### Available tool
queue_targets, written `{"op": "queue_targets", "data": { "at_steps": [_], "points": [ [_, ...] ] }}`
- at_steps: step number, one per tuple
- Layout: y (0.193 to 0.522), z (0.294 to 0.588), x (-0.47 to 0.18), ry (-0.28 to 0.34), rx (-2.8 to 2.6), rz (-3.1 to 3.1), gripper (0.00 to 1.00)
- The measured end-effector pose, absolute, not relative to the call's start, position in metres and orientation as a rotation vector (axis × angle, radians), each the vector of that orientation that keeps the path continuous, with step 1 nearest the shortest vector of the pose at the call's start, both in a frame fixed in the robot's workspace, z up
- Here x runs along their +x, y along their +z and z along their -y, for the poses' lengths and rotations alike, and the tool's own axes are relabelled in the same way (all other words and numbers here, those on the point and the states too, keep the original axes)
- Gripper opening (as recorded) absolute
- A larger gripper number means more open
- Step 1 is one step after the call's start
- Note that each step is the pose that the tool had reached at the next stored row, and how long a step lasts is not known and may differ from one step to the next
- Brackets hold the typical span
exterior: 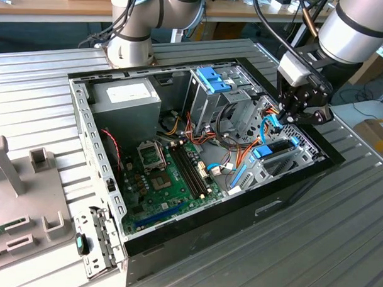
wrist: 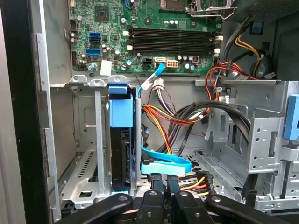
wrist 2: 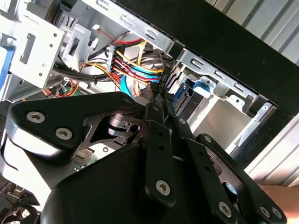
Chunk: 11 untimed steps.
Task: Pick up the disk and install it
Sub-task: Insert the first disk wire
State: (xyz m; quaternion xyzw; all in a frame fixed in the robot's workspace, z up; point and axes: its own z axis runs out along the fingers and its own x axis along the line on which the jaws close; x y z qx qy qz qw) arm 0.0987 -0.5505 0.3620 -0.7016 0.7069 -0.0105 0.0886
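**fingers pinched in among the cables, disk already standing in its bay**

my gripper (exterior: 284, 115) is hanging low over the corner of the open computer case (exterior: 79, 114) at the exterior view's right. the fingers (wrist: 156, 200) are drawn narrow, almost together. in the second wrist view their tips sit right against a black connector (wrist 2: 163, 77) on the end of the coloured wire bundle (wrist 2: 126, 63). are they actually clamping it? i can't tell, but the end of a flat blue cable is most likely in my grasp.

why so narrow? my read is they closed on that cable end, and it stopped them from shutting fully. just past the tips in the first wrist view, the flat blue cable (wrist: 163, 161) loops across.

now the disk (wrist: 120, 112). it's beside that blue cable, standing on edge in the metal drive bay (wrist: 84, 140), its light-blue rail facing my camera. on edge is how the bay's slots take it, so to me it looks seated. in the exterior view it lies near my gripper, at about seven o'clock and lower down. we're close but not touching.

further out, the motherboard (exterior: 165, 174) is at eight o'clock. the tall metal cage (exterior: 212, 103) is round at ten o'clock.
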Motion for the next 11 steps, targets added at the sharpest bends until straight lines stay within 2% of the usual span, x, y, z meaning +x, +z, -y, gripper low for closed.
{"op": "queue_targets", "data": {
  "at_steps": [11],
  "points": [
    [0.3621, 0.5520, 0.0946, -0.052, -2.067, -2.106, 0.16]
  ]
}}
